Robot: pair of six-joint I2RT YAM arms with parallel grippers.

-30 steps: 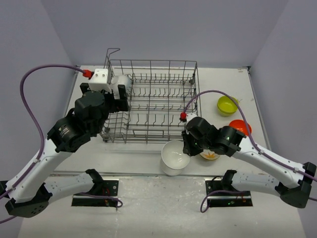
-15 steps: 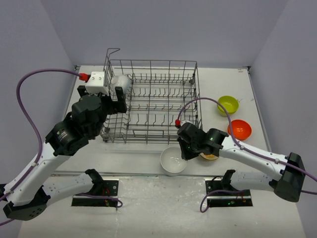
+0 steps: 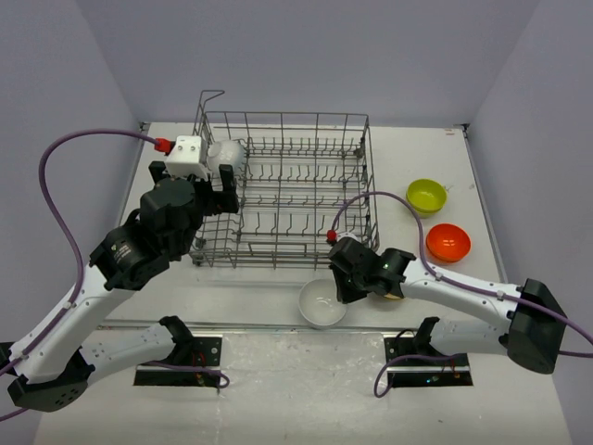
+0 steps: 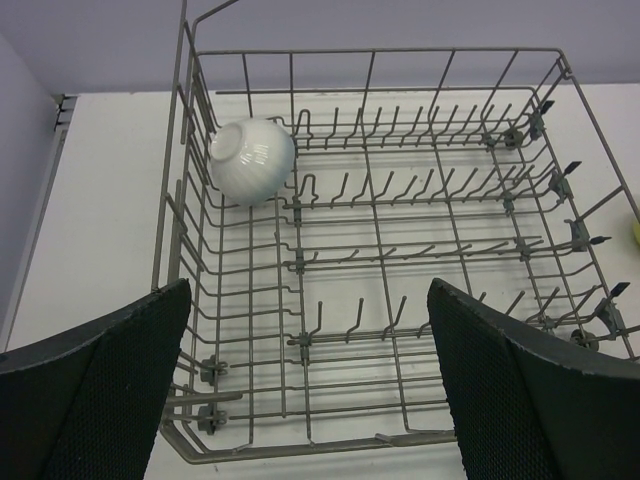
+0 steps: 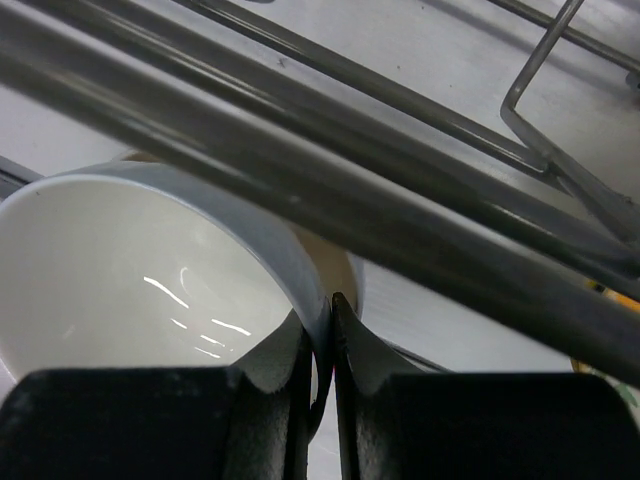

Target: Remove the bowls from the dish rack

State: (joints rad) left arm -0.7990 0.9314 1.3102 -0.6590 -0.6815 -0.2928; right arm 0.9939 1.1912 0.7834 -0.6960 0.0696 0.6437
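A white bowl [image 5: 130, 270] is held upright by its rim at 6 o'clock of the dish rack [image 3: 283, 190], low over the table [image 3: 232, 292]. The right gripper [image 5: 322, 335] is clamped on the rim, one finger inside the wall and one outside, which keeps the bowl level for setting down. A yellow-green bowl [image 3: 426, 196] and an orange bowl [image 3: 447, 242] are set mouth-up at 3 o'clock of the rack, well apart from the held one. Only one bowl is seen in the rack: another white bowl [image 4: 252, 160], lodged on its side between the tines at the 10 o'clock corner, its foot turned toward the left wrist camera. The left gripper [image 4: 310, 395] is poised above the rack's left end with its fingers spread wide and nothing between them, probably lined up for that bowl. Open room is judged tight there: the corner wires hem the bowl in at 9 and 12 o'clock, so a lift straight up seems best.
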